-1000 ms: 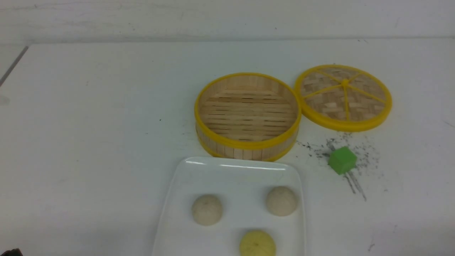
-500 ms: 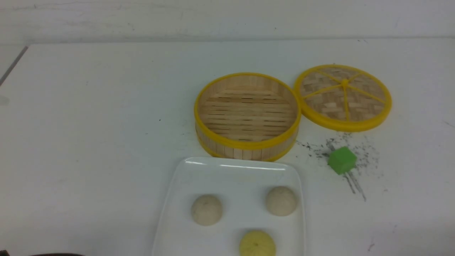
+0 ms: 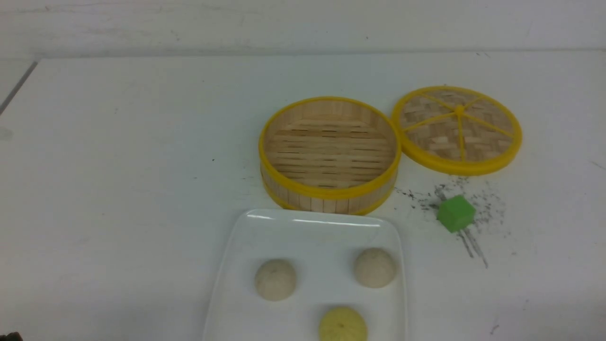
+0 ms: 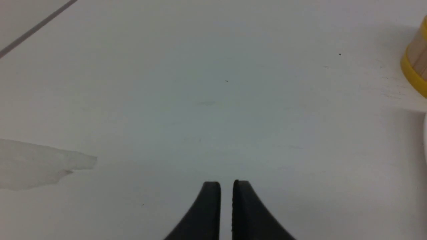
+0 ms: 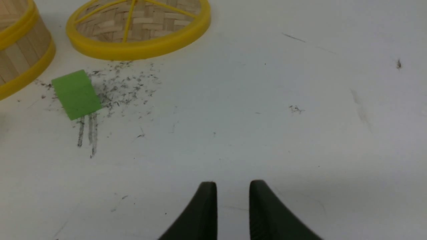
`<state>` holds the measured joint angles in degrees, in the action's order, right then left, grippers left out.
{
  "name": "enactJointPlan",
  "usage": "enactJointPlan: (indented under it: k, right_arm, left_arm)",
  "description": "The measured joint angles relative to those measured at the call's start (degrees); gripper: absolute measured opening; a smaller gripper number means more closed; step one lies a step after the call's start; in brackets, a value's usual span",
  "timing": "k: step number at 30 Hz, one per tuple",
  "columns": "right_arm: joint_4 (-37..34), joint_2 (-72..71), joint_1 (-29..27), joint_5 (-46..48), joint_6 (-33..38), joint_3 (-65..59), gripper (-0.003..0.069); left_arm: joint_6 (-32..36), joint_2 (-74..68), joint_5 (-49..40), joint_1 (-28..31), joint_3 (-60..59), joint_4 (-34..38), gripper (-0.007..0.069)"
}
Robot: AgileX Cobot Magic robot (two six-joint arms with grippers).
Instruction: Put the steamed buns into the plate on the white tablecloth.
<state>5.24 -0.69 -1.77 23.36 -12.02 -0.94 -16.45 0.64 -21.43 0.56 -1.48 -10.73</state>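
Three steamed buns lie in the white plate (image 3: 312,220) at the near middle of the white tablecloth (image 3: 118,166): a beige bun (image 3: 275,279) on the left, a second beige bun (image 3: 375,268) on the right, and a pale yellow bun (image 3: 343,325) at the near edge. My left gripper (image 4: 226,182) hovers over bare cloth left of the plate, its fingers almost together with only a thin slit and nothing between them. My right gripper (image 5: 233,182) hangs over bare cloth right of the plate, its fingers apart and empty.
An empty yellow-rimmed bamboo steamer (image 3: 330,154) stands just behind the plate. Its woven lid (image 3: 457,129) lies to the right of it. A green cube (image 3: 455,213) sits among dark scuff marks in front of the lid.
A dark part of my left arm showed along the bottom left edge of the front view half a second ago and has drawn back to the corner. The buns have not moved.
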Motion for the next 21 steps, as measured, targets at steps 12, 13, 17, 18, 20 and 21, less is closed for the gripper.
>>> enactJointPlan:
  k: [12, 13, 17, 18, 20, 21]
  right_arm:
    - [0.0, 0.0, 0.0, 0.0, 0.0, 0.0, 0.0185]
    - [0.0, 0.0, 0.0, 0.0, 0.0, 0.0, 0.0185]
    - [0.0, 0.0, 0.0, 0.0, 0.0, 0.0, 0.0193]
    - [0.0, 0.0, 0.0, 0.0, 0.0, 0.0, 0.0194]
    - [0.0, 0.0, 0.0, 0.0, 0.0, 0.0, 0.0196]
    - [0.0, 0.0, 0.0, 0.0, 0.0, 0.0, 0.0199]
  left_arm:
    - [0.0, 0.0, -0.1, 0.0, 0.0, -0.3, 0.009]
    - [0.0, 0.0, -0.1, 0.0, 0.0, -0.3, 0.009]
    - [0.0, 0.0, -0.2, 0.0, 0.1, -0.3, 0.009]
    - [0.0, 0.0, -0.2, 0.0, 0.1, -0.3, 0.009]
    - [0.0, 0.0, -0.2, 0.0, 0.1, -0.3, 0.0091]
    - [0.0, 0.0, -0.2, 0.0, 0.1, -0.4, 0.0093]
